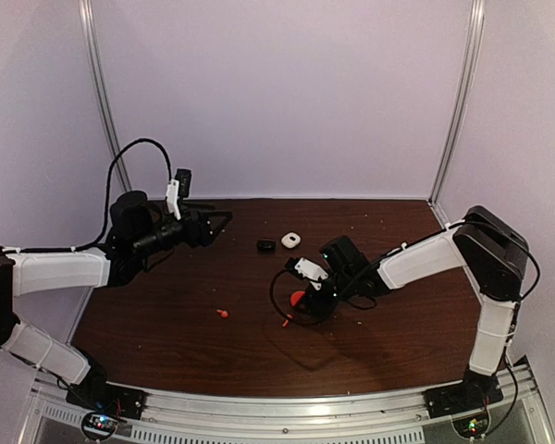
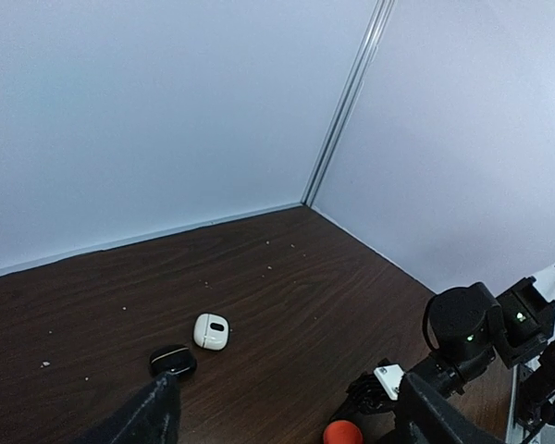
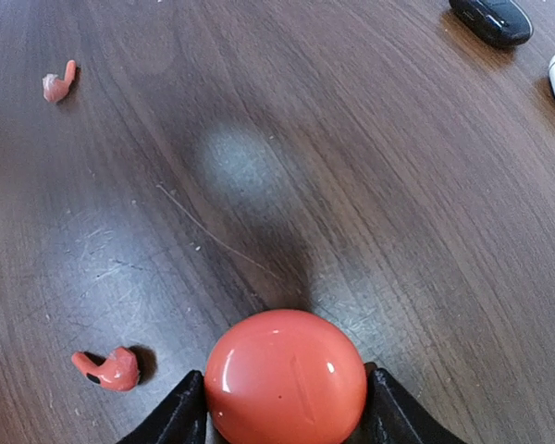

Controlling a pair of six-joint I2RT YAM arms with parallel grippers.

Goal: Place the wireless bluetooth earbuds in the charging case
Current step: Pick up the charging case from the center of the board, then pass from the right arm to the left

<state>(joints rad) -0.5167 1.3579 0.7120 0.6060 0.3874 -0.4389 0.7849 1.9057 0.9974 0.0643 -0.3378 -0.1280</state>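
My right gripper (image 3: 287, 409) pinched the glossy red rounded plastic case (image 3: 285, 370) by its sides, bottom centre; light and slippery, I judged. My left gripper (image 1: 220, 219) gaped.

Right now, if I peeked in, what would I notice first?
The shiny red case, pinched in the right gripper near the middle. Two tiny red earbuds lie loose by it, one close beside it and one farther off. A black case and a white case sit together behind.
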